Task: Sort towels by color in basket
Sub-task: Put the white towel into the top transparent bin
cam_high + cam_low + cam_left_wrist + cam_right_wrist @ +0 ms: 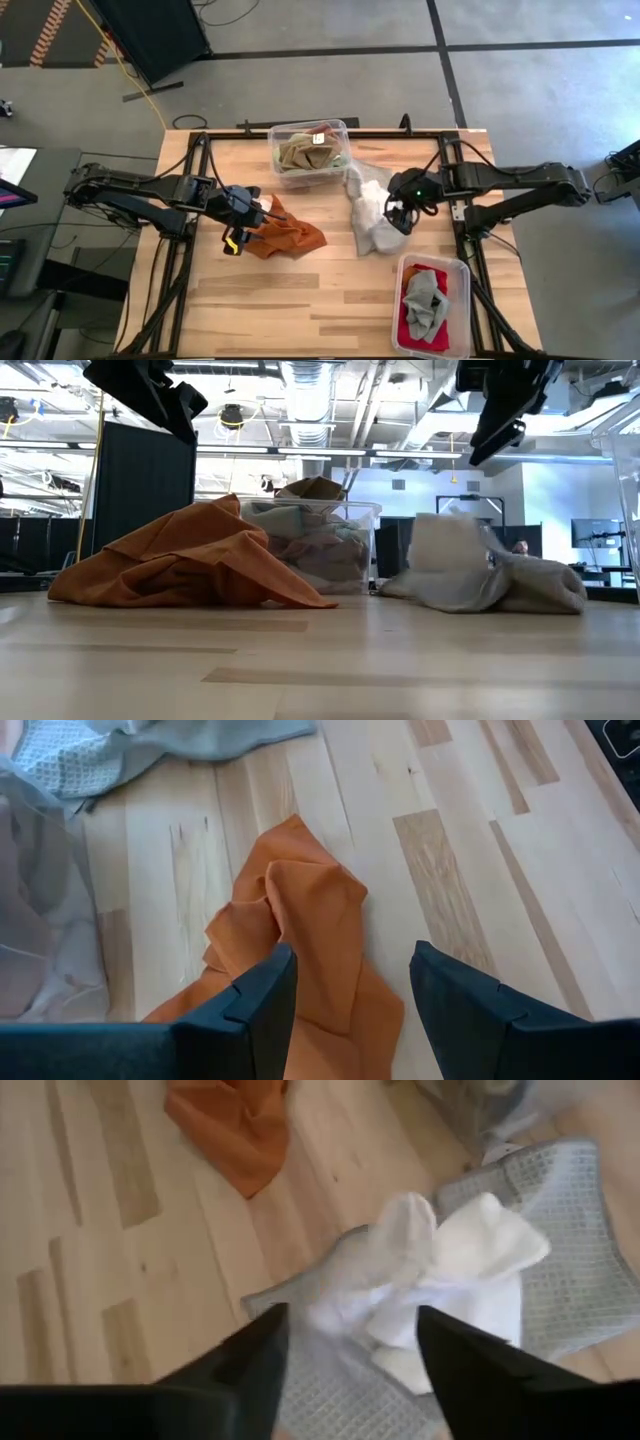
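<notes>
Pale wood bench (pixel 300 300) carries 2 loose cloth piles. Rust-orange crumpled towel (pixel 285 236) lies mid-bench, long axis running L–R. Left gripper (pixel 243 218) hangs over its left end, fingers wide apart, holding nothing. Right gripper (pixel 400 217), also wide, empty, hovers above white/grey checked towel heap (pixel 372 215).

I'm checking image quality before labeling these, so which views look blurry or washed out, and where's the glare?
Right wrist view: soft throughout, the white towel overexposed and nearly featureless. Low view: bright ceiling lights behind leave both grippers as dark silhouettes, and the pale towel pile is smeared at its top. Left wrist view: sharp on the orange towel. High view: evenly lit, no glare.
</notes>
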Tool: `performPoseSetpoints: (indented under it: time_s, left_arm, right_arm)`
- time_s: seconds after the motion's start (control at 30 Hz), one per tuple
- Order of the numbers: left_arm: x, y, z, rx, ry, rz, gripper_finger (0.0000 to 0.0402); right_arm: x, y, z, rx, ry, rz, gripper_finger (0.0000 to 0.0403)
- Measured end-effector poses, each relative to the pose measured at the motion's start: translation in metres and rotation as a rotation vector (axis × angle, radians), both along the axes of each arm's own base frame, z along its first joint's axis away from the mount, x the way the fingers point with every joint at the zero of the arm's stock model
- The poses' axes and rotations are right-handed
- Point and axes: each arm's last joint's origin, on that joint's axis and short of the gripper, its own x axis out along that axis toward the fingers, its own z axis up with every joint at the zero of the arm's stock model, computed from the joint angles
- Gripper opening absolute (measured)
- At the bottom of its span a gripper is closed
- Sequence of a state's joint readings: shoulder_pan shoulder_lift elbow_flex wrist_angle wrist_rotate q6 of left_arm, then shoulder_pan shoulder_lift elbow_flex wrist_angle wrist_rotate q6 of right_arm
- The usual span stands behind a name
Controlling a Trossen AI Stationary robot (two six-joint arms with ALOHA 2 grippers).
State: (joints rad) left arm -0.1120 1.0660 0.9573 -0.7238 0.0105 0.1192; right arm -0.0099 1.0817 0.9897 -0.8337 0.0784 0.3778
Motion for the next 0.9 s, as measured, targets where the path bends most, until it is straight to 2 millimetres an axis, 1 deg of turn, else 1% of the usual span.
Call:
performPoseSetpoints:
  time_s: [0.1,0.2,0.37,0.53,0.67,0.9]
  left_arm:
    - [0.000,0.000,0.000,-0.001,0.000,0.001,0.0187]
    - [0.000,0.000,0.000,-0.009,0.001,0.009,0.0187]
    - [0.000,0.000,0.000,-0.022,0.003,0.019,0.0187]
    - [0.000,0.000,0.000,-0.022,0.003,0.020,0.0187]
    - [0.000,0.000,0.000,-0.022,0.004,0.020,0.0187]
    - [0.000,0.000,0.000,-0.022,0.004,0.021,0.0187]
  right_arm:
    - [0.001,0.000,-0.001,-0.001,0.002,-0.030,0.0294]
    - [0.009,0.000,-0.008,-0.002,0.033,-0.049,0.0307]
    - [0.035,0.003,-0.028,-0.022,0.086,-0.006,0.0310]
    - [0.057,0.003,-0.056,-0.048,0.184,0.028,0.0310]
    - [0.069,-0.006,-0.081,-0.063,0.285,0.002,0.0310]
    - [0.082,-0.018,-0.114,-0.067,0.409,-0.022,0.0311]
